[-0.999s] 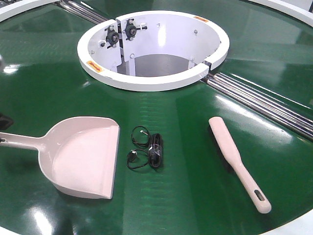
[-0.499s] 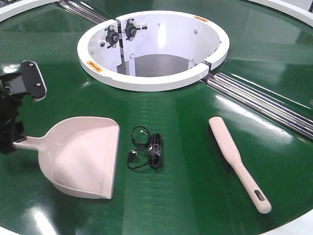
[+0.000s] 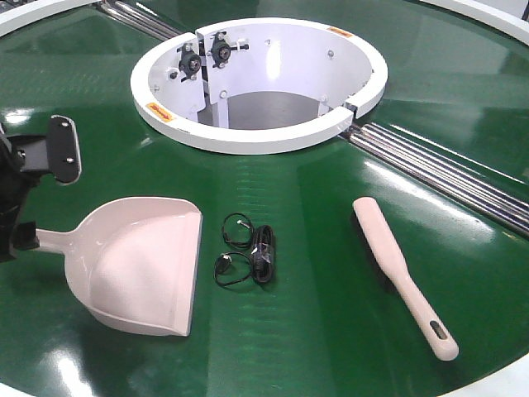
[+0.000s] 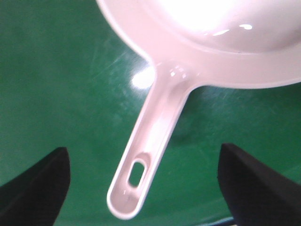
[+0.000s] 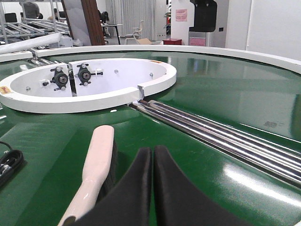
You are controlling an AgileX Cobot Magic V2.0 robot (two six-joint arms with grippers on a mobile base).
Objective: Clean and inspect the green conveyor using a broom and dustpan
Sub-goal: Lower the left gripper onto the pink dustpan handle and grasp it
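Currently I see my left claw (image 4: 143,149) spread wide astride the handle of the dustpan (image 3: 145,265) near the left edge of the bench (image 3: 314,331), my right claw (image 5: 153,149) pinched closed beside the broom (image 5: 98,162).

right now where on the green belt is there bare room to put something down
Widest free patch: glossy green belt between the black coiled cable and the pale pink brush. Also bare below the white ring, and near the front edge. Crowded: the pink dustpan beside the cable, the left arm's black fingers straddling its handle.
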